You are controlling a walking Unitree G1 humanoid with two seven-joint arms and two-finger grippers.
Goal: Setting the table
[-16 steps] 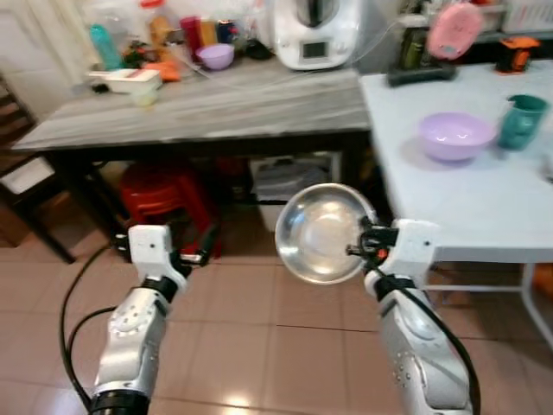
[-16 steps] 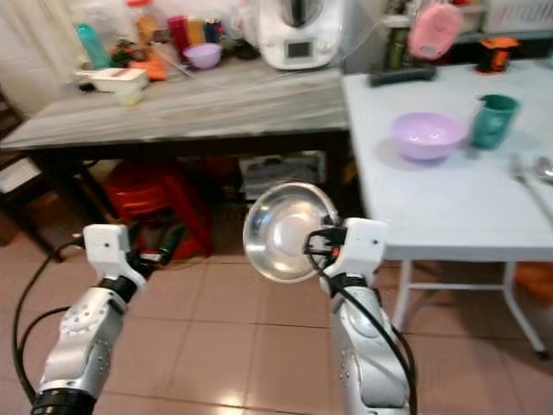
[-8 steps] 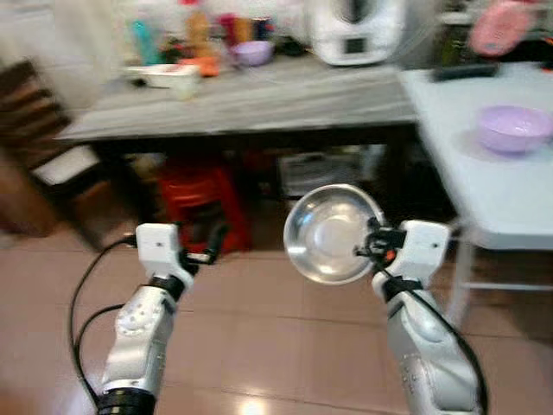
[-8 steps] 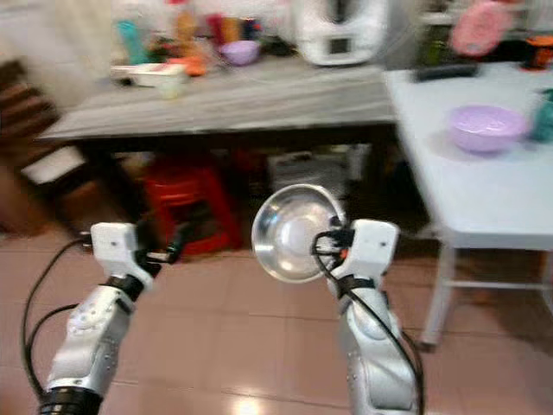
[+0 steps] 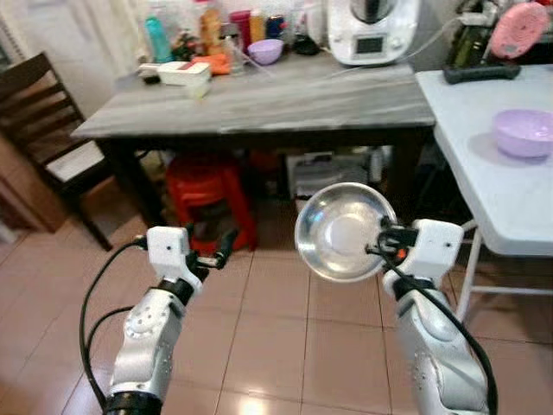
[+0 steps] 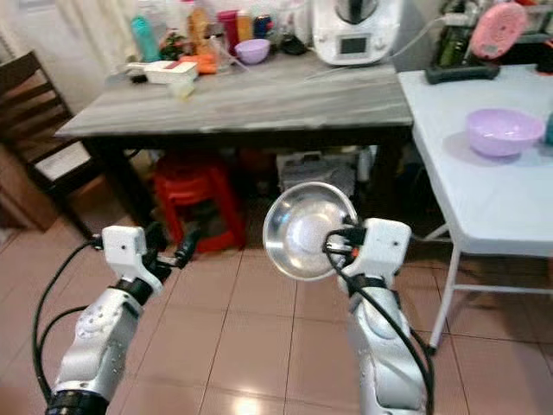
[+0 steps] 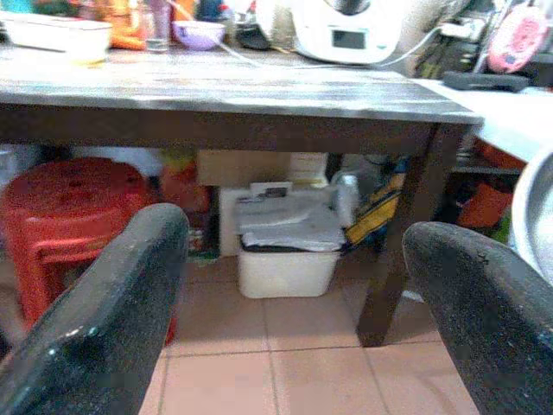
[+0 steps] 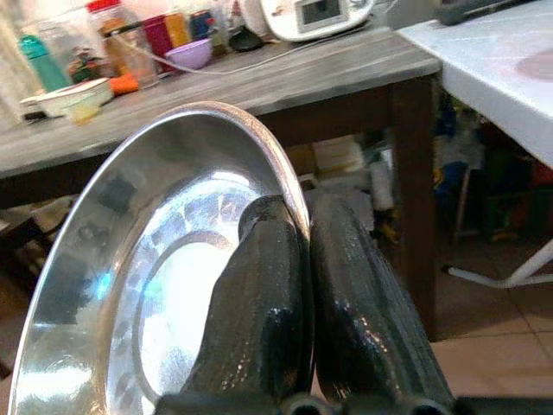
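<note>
A shiny steel bowl [image 5: 344, 231] is held on edge in front of me, its hollow facing me, above the tiled floor. My right gripper [image 5: 381, 249] is shut on the steel bowl's rim, one finger [image 8: 259, 294] inside and one outside. My left gripper [image 5: 216, 253] is raised at the left, open and holding nothing; its fingers [image 7: 104, 320] stand wide apart. A white table [image 5: 510, 199] at the right carries a purple bowl [image 5: 524, 131].
A grey-topped dark table [image 5: 259, 99] stands ahead with bottles, a white container [image 5: 183, 73] and a white kitchen machine [image 5: 373, 30]. Under it are a red stool [image 5: 207, 192] and a white bin [image 7: 285, 246]. A dark wooden chair [image 5: 47, 112] is at the left.
The whole view has shifted, bringing the wooden chair into sight at the left and pushing the white table rightward. Both arms keep their pose, the bowl still gripped.
</note>
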